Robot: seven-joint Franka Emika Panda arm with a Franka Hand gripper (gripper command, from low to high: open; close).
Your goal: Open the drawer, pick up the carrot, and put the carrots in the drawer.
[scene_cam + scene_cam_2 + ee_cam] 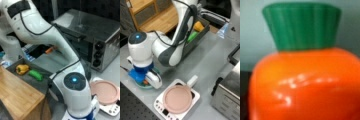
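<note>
The drawer (37, 83) stands open from the wooden cabinet (17, 95), holding a yellow pepper (22, 68) and a green vegetable (35, 74). Beyond the drawer, toward the toaster oven (100, 42), the carrot (50, 50) shows beside the arm (45, 32). In the wrist view the carrot (302, 82) fills the picture. I cannot tell the gripper's state.

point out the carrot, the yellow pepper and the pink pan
carrot (305, 82), wrist view, on its orange body
yellow pepper (22, 69), in a front view, on its middle
pink pan (178, 99), in a front view, on its round face
</note>
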